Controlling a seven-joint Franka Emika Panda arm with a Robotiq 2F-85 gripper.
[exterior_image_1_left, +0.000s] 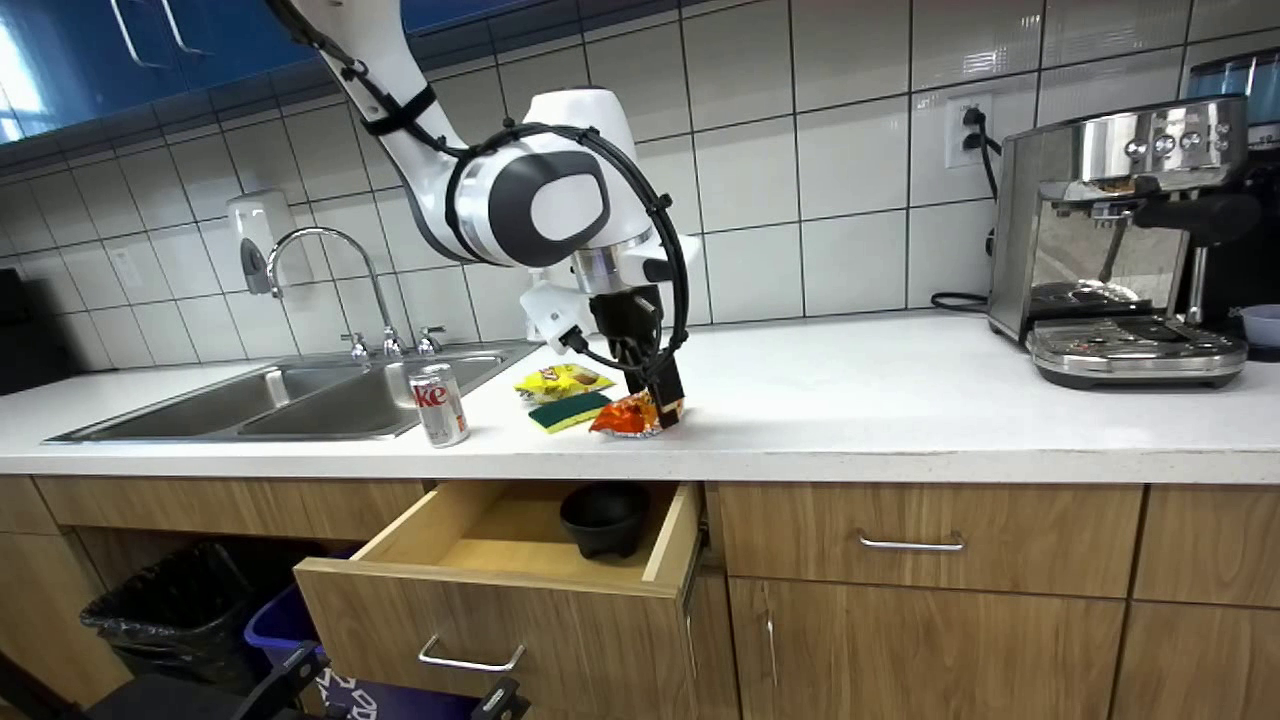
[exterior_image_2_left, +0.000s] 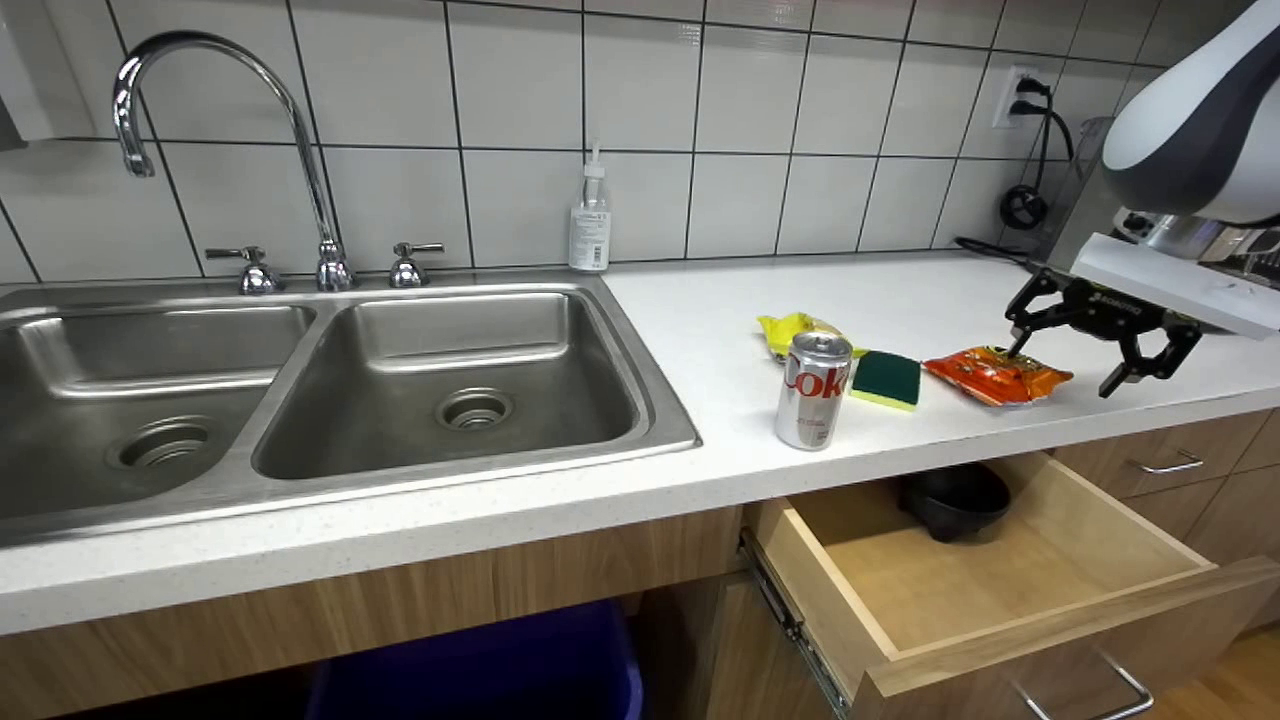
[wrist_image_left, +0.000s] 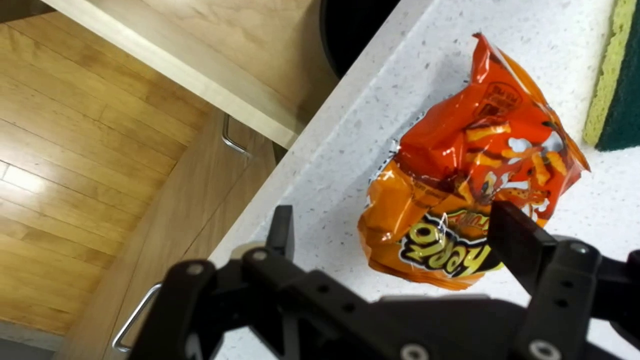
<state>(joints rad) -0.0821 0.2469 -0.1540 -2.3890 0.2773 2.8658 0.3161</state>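
My gripper (wrist_image_left: 392, 215) stands open just above the white counter, its two fingers wide apart with nothing gripped. Nearest to it is a crumpled orange-red Cheetos bag (wrist_image_left: 480, 165), lying partly between the fingers in the wrist view. The right finger (wrist_image_left: 520, 245) covers part of the bag there; whether it touches I cannot tell. The left finger (wrist_image_left: 282, 230) is over bare counter by the front edge. In an exterior view the gripper (exterior_image_2_left: 1062, 370) is at the right end of the bag (exterior_image_2_left: 995, 375). A green and yellow sponge (exterior_image_2_left: 886, 378) lies beside the bag.
A yellow snack bag (exterior_image_1_left: 560, 382) and an upright Diet Coke can (exterior_image_2_left: 812, 400) are near the sponge. Below the counter edge, a pulled-out drawer (exterior_image_1_left: 490, 580) holds a black bowl (exterior_image_1_left: 605, 520). A steel sink (exterior_image_2_left: 660, 420) and an espresso machine (exterior_image_1_left: 1120, 240) flank the area.
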